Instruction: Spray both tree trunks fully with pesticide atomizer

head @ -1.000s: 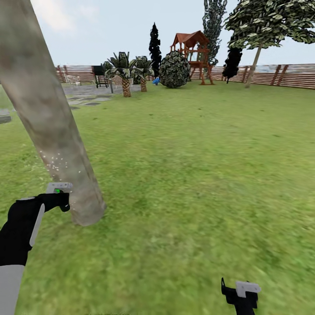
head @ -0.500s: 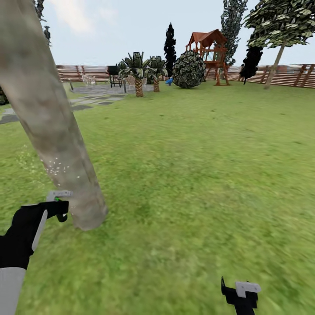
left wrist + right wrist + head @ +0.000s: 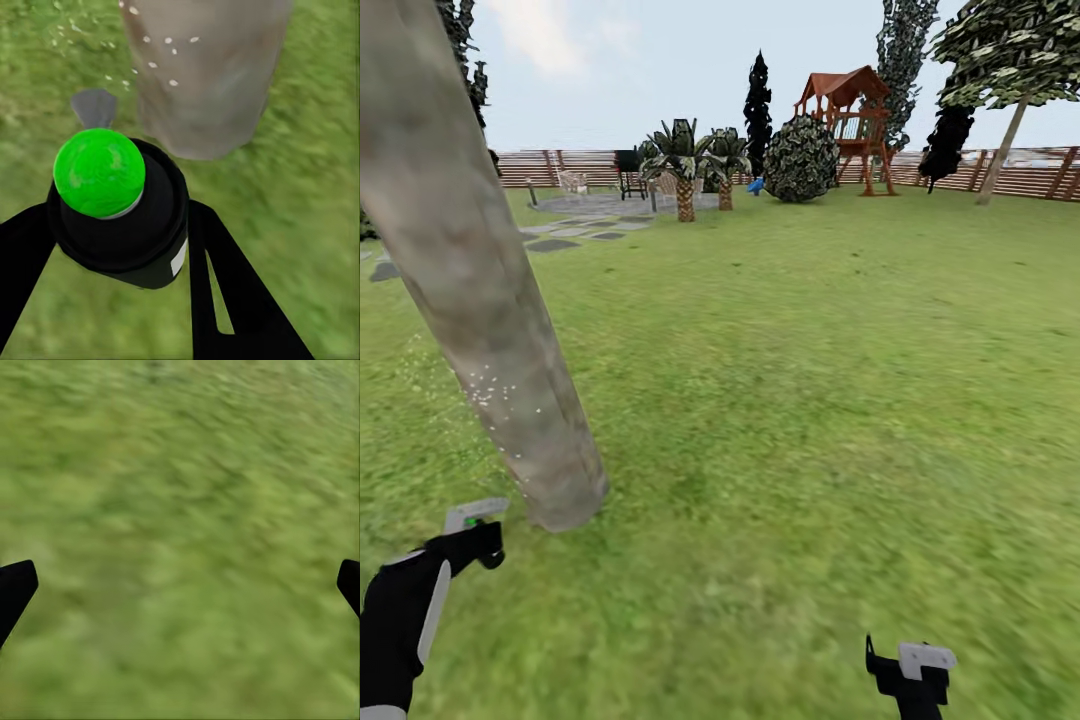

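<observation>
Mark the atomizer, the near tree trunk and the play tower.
atomizer (image 3: 99, 172): left wrist view, on its green cap.
near tree trunk (image 3: 480, 310): head view, mid-height on the bare bark.
play tower (image 3: 854, 105): head view, on its wooden frame under the roof.

Pretty bright outdoor scene, with the lawn stretching back to a brown slatted fence. Grey paving slabs are sitting off to the left, and a wooden play tower is standing under a pale cloudy sky.

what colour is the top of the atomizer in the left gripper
Bright green cap on a black atomizer, clearest in the left wrist view.
</observation>
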You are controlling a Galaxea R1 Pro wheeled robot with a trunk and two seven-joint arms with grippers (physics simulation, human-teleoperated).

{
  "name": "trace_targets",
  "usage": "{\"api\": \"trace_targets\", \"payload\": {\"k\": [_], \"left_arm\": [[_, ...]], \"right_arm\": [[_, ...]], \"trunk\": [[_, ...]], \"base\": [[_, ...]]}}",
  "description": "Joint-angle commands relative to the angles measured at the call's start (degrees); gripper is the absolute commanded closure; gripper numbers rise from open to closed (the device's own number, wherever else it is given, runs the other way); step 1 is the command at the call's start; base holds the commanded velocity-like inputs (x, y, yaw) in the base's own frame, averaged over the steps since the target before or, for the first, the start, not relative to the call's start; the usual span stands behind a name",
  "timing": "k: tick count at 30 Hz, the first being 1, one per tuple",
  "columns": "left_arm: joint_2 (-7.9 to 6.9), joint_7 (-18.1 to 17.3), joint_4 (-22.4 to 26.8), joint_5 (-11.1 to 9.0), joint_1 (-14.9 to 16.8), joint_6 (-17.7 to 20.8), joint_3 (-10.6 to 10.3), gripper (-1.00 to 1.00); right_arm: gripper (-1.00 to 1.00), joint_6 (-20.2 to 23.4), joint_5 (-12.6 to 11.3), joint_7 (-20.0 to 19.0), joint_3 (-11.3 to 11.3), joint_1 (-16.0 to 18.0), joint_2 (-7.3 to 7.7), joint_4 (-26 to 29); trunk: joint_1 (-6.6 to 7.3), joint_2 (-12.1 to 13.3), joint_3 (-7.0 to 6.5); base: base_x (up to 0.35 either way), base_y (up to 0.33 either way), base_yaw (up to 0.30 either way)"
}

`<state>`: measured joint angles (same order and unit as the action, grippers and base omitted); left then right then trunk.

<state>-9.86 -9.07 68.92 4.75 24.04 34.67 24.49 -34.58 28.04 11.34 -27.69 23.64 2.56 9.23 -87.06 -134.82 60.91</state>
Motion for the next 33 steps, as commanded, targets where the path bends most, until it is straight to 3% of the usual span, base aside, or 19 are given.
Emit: {"api": "trace_targets", "payload": {"k": [1, 7, 13, 21, 31, 33], "left_arm": [[0.24, 0.0, -0.2, -0.1, -0.3, -0.6, 0.1, 1.00], [0.97, 0.0, -6.9, 0.3, -0.6, -1.7, -0.1, 1.00], [1.90, 0.0, -6.9, 0.3, -0.6, -1.8, -0.6, 1.00], [2.00, 0.0, -6.8, 0.3, -0.6, -1.8, -0.7, 1.00], [2.07, -0.2, -6.8, 0.2, -0.6, -1.7, -0.7, 1.00], [2.70, -0.3, -6.9, 0.3, -0.6, -1.8, -1.4, 1.00]], "right_arm": [[-1.00, 0.0, 0.0, 0.0, 0.0, 0.0, -0.06, 0.0], [-1.00, 0.0, 0.0, 0.0, 0.0, 0.0, -0.09, 0.0], [-1.00, 0.0, 0.0, 0.0, 0.0, 0.0, -0.09, 0.0], [-1.00, 0.0, 0.0, 0.0, 0.0, 0.0, -0.09, 0.0], [-1.00, 0.0, 0.0, 0.0, 0.0, 0.0, 0.02, 0.0], [-1.00, 0.0, 0.0, 0.0, 0.0, 0.0, -0.02, 0.0]], "trunk": [[0.00, 0.0, 0.00], [0.00, 0.0, 0.00], [0.00, 0.0, 0.00], [0.00, 0.0, 0.00], [0.00, 0.0, 0.00], [0.00, 0.0, 0.00]], "base": [[0.133, 0.000, 0.000], [0.227, 0.000, 0.000], [0.274, -0.086, 0.066], [-0.007, -0.257, 0.260], [0.098, -0.074, 0.019], [0.001, 0.000, 0.000]]}}
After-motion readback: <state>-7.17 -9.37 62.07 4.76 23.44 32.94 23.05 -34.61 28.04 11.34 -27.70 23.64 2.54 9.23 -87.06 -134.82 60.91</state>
